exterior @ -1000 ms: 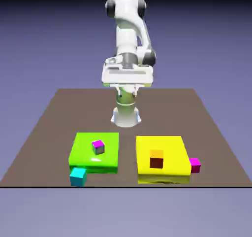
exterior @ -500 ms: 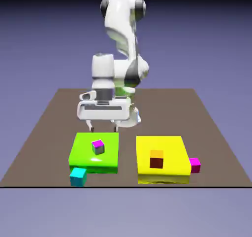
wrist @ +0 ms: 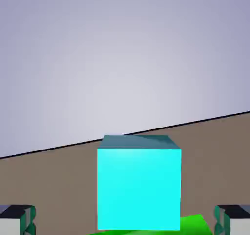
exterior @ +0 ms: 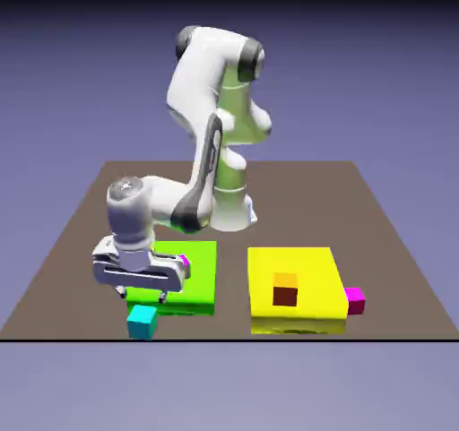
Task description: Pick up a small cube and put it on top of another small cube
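Small cube [wrist: 139, 189] sits below the spread tool [wrist: 125, 219] fingertips.

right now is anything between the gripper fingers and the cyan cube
No. In the hand view the cyan cube sits beyond the open fingertips, with bare gaps on both sides.

The small cyan cube [exterior: 142, 321] sits flat on the table; plain turquoise, upright.
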